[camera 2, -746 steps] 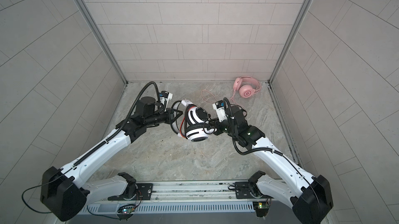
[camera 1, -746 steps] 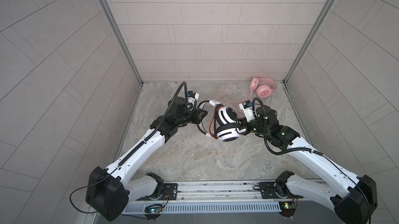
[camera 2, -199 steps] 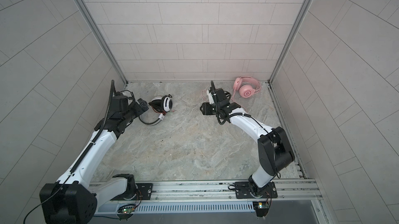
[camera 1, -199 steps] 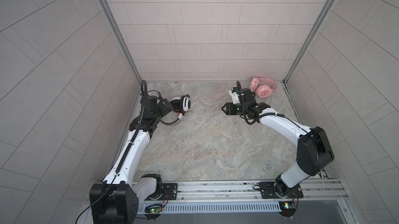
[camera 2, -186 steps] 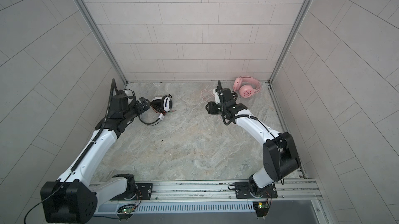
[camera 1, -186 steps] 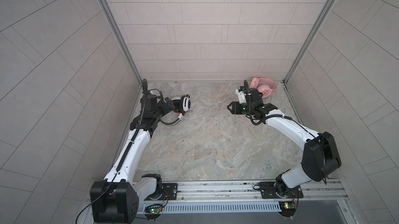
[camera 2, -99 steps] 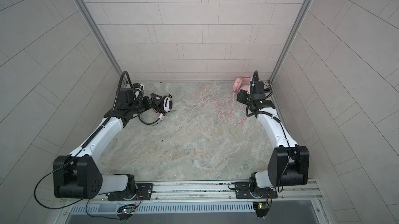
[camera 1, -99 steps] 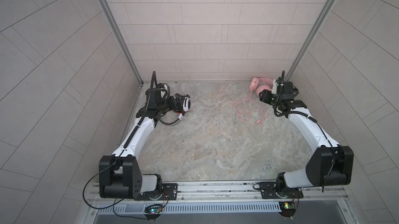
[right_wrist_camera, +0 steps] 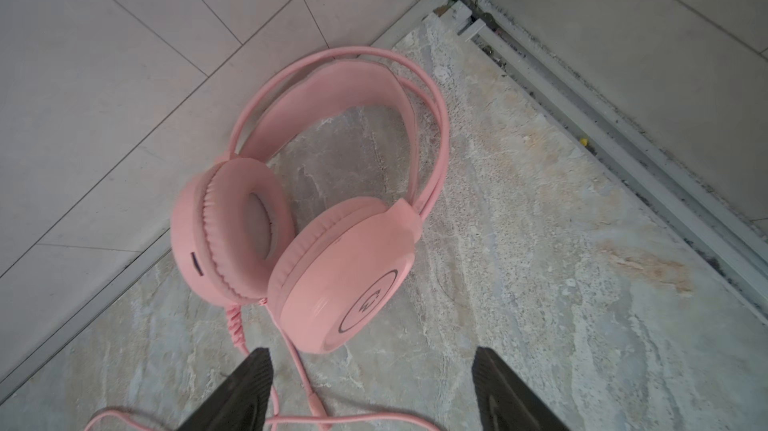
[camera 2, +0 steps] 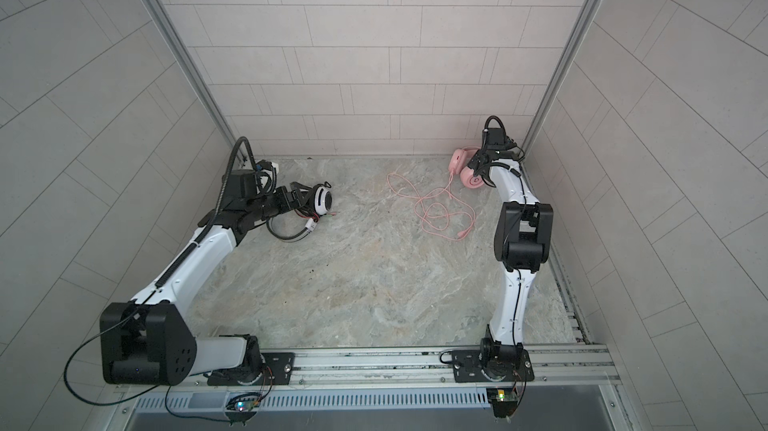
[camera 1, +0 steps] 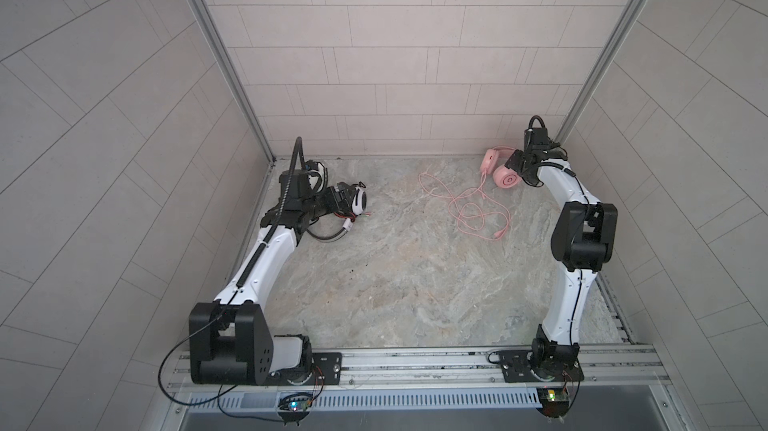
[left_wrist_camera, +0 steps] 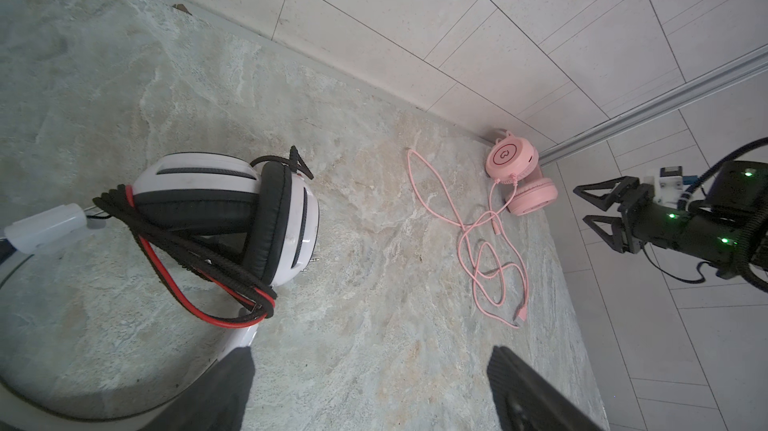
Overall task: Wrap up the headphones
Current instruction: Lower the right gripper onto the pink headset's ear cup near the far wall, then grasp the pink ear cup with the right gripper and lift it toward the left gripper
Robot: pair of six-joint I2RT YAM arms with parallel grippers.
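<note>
The white over-ear headset with black ear pads [camera 1: 360,201] lies on the marbled grey-beige stone tabletop [camera 1: 395,283] at the far left, near the left wall, and shows in both top views [camera 2: 323,199]. Its braided black-and-red cord [left_wrist_camera: 195,258] is looped across the two ear cups, as the left wrist view shows, and a white end of the headband shows at one side. The left gripper [camera 1: 341,197] sits right at this headset with its jaws wide apart and only bare tabletop between them. One black finger [left_wrist_camera: 224,391] overlaps the end of the headset's band, but whether it touches I cannot tell. The all-pink over-ear headset [camera 1: 507,179] rests in the far right corner against the tiled back wall [camera 1: 395,76]. Its ear cups stand on edge, close together, and in the right wrist view [right_wrist_camera: 332,242] its padded band arches toward the corner. Its thin pink cord [camera 1: 473,211] is not wound. It sprawls in loose loops over the tabletop from the headset toward the middle and ends in a pink plug [left_wrist_camera: 521,316]. The right gripper [camera 1: 518,166] is poised over the pink headset's nearer ear cup, jaws spread wide and holding nothing. The cord runs past one of its dark fingers [right_wrist_camera: 232,400]. The two headsets lie well apart.
</note>
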